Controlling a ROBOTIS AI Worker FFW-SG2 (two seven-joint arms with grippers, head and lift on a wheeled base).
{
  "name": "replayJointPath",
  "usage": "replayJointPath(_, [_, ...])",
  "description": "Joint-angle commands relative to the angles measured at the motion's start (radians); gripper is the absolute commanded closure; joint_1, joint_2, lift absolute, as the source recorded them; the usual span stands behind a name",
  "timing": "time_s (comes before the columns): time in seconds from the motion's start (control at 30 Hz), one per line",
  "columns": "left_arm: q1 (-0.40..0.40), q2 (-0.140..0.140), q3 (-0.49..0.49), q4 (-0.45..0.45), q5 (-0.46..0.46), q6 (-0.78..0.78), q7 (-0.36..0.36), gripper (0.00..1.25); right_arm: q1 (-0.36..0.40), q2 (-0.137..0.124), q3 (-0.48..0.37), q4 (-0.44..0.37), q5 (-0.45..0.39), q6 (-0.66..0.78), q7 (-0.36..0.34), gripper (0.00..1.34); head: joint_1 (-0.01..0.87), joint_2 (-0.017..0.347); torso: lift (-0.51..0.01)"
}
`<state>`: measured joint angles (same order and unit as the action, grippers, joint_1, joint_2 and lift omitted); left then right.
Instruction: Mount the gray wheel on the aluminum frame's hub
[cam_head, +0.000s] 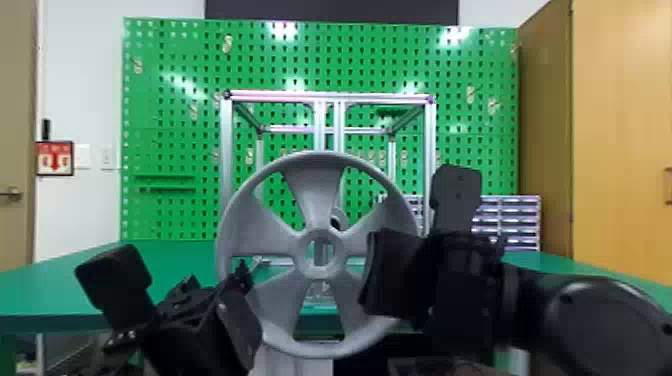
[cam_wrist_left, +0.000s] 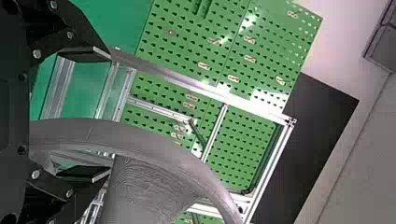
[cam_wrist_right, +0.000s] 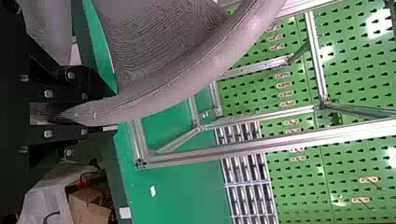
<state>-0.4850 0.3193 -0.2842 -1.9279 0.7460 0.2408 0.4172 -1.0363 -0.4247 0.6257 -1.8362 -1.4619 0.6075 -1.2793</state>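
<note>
At the rim (cam_wrist_right: 154, 100), your right gripper (cam_wrist_right: 95, 112) is clamping the gray wheel (cam_head: 270, 295), which is standing upright before the aluminum frame (cam_head: 227, 150); your left gripper (cam_wrist_left: 109, 113) is holding its fingers apart, the rim passing between. With one side gripped, you are risking a twist; pushing off-centre could be jamming the centre ring (cam_head: 304, 255). A spoke (cam_head: 312, 192) is partly hiding what seems the hub (cam_head: 340, 219), making alignment hard to judge.

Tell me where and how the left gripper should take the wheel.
Best, I'd judge, by the rim's left side, from the robot's left: the wheel stands upright, its narrow rim suits a two-finger pinch, and the right gripper holds the right side.
</note>
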Motion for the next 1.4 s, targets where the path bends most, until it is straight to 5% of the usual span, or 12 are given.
replayJointPath(0.0, [-0.006, -0.002, -0.012, 0.001, 0.004, -0.001, 0.0, 0.48, 0.001, 0.0, -0.001, 0.0, -0.002, -0.002, 0.0, 1.26, -0.005, 0.006, -0.499])
replayJointPath(0.57, [-0.014, -0.003, -0.021, 0.0, -0.019, -0.012, 0.005, 0.8, 0.002, -0.002, 0.002, 0.005, -0.003, -0.006, 0.002, 1.25, -0.005, 0.006, -0.499])
replayJointPath(1.37, [-0.09, -0.006, -0.059, 0.05, -0.048, -0.031, 0.014, 0.76, -0.03, 0.017, -0.023, 0.112, -0.008, -0.006, 0.092, 1.25, -0.005, 0.006, -0.499])
